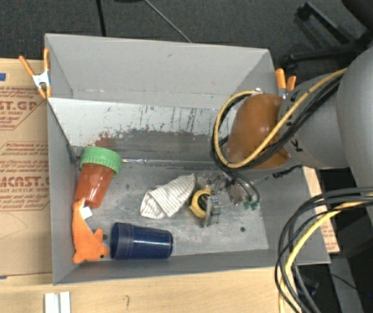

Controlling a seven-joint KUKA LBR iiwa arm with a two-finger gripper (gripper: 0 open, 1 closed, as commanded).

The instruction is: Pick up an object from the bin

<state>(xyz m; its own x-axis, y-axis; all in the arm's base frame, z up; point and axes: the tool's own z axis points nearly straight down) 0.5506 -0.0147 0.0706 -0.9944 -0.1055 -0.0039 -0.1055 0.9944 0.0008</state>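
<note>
- Hand (211, 206): low just right of the bin's (160, 77) middle, at a small yellow ring (199, 203); apart or together, cannot tell.
- White cloth (167, 199): just beside the ring, may crowd a grasp.

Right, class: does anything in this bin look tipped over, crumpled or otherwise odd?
The orange bottle with a green cap, at the left, and the dark blue cup below it both lie on their sides. The white cloth in the middle is crumpled. Nothing looks spilled.
</note>
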